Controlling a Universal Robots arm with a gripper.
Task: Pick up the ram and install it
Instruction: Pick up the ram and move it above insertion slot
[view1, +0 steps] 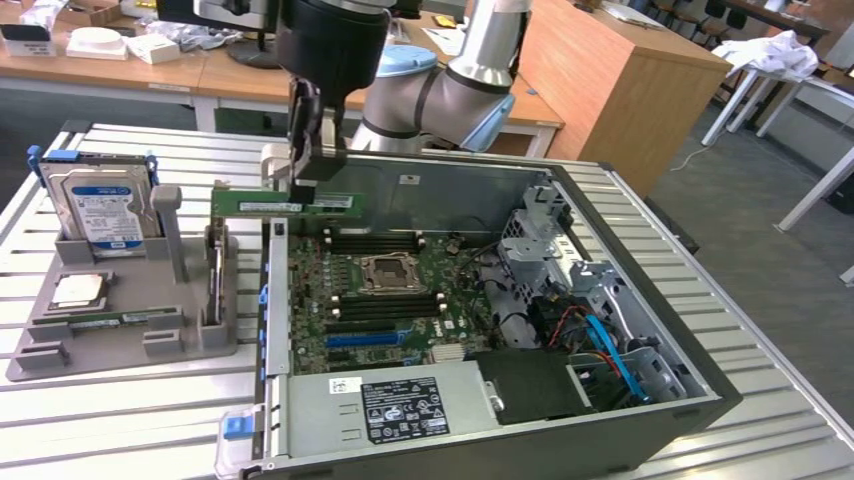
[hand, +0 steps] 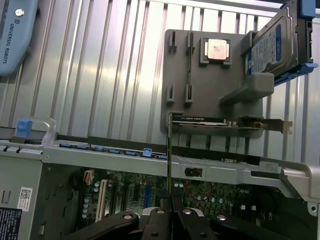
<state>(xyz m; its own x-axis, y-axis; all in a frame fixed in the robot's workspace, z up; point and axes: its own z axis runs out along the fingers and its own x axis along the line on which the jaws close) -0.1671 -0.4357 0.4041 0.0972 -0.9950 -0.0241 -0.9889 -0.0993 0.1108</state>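
Fingers (view1: 306, 140) are pinching the ram (view1: 254, 204), a long, narrow green circuit-board stick with small dark chips and a pale label, near its middle. I am seeing it hanging level and on edge in the air, crossing above the grey metal rim (view1: 278, 270) of the open dark computer case (view1: 694, 395), beside the grey plastic holder tray (view1: 120, 350). In the wrist view the ram (hand: 169, 155) is showing edge-on as a thin line over that rim. Inside the case, the green motherboard (view1: 320, 300) is lying with black slots on both sides of its square silver socket (view1: 387, 270). On the tray, a blue-labelled hard drive (view1: 107, 205) and a tall expansion card (view1: 214, 285) are standing upright, while a square silver processor chip (view1: 80, 290) is lying flat and a second green stick (view1: 100, 319) is standing on edge. Everything is sitting on the slatted metal table (view1: 134, 420).
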